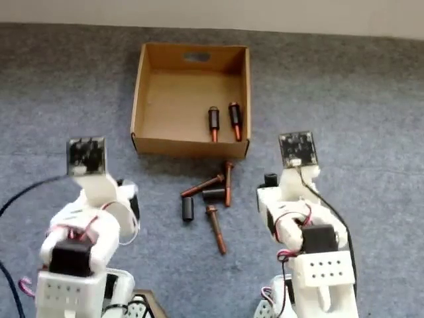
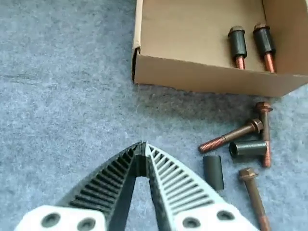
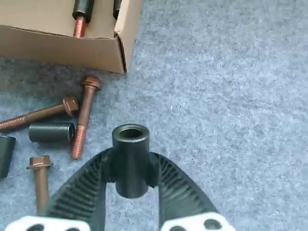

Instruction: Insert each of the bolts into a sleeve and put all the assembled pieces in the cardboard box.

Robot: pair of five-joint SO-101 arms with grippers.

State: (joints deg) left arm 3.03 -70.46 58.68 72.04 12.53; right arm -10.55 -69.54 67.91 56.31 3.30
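Bolts (image 1: pixel 204 186) (image 1: pixel 228 183) (image 1: pixel 215 228): 3 loose on the bench (image 1: pixel 344 79), bunched just in front of the cardboard box (image 1: pixel 140 99). Two lie w/ heads close together near the box's front wall, one slanted, one pointing back toward the arms; 3rd sits nearer the arms. Two loose sleeves (image 1: pixel 213 195) (image 1: pixel 187 209) in the same bunch: one between those 2 bolts, other near the 3rd bolt's head. Two assembled pieces (image 2: pixel 237 45) (image 2: pixel 264 43) lie side by side inside the box near a front corner, copper ends toward the front wall. R arm: right pincer (image 3: pixel 131 166) is clamped on a third sleeve (image 3: pixel 130 142), beside the bunch. L arm: left pincer (image 2: pixel 142 149) has tips together, nothing between them, over bare bench on the bunch's other side. Right wrist view gives the held sleeve's open bore; high view gives it as a small dark stub. High view also takes in the whole box w/ a handle cutout (image 1: pixel 197 57) in its rear wall; left wrist view gives both assembled pieces except their tips.
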